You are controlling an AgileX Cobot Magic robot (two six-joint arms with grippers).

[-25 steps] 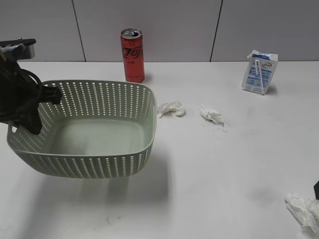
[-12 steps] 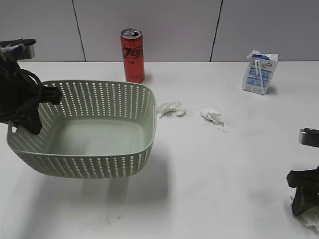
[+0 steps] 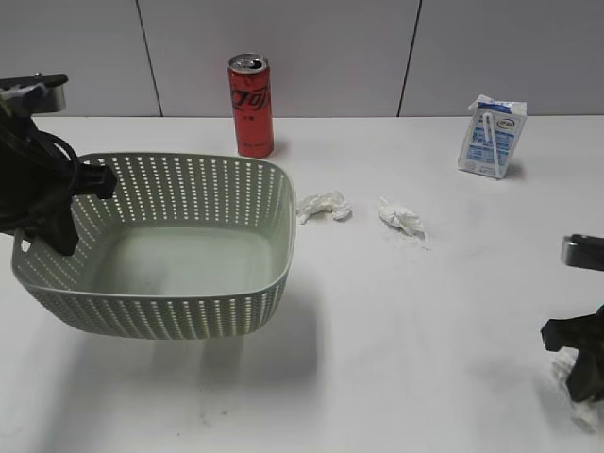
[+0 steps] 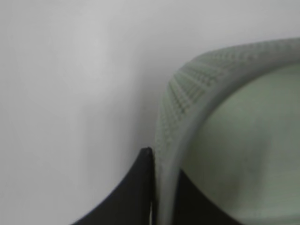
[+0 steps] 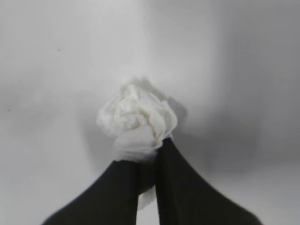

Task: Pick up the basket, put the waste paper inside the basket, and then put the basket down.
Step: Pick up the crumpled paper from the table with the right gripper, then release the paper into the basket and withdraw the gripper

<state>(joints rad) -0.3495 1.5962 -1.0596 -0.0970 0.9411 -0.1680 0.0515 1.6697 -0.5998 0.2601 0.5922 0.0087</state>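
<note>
The pale green basket [image 3: 170, 316] hangs tilted above the table at the left, casting a shadow below. My left gripper [image 3: 52, 236] is shut on the rim at its left end; in the left wrist view the gripper [image 4: 164, 164] pinches the rim of the basket [image 4: 187, 93] between its fingers. The basket looks empty. Two wads of waste paper [image 3: 324, 205] [image 3: 401, 218] lie on the table right of the basket. My right gripper [image 3: 585, 382] is at the lower right, shut on the third wad [image 3: 563, 366]. In the right wrist view the gripper [image 5: 147, 150] pinches that wad [image 5: 136, 117].
A red drink can [image 3: 251, 104] stands at the back behind the basket. A white-and-blue drink carton [image 3: 492, 138] stands at the back right. A grey panelled wall runs behind the white table [image 3: 396, 321].
My right arm has come into view at the lower right and come down over the third wad, which it now covers and grips. The basket and left arm have hardly moved.
</note>
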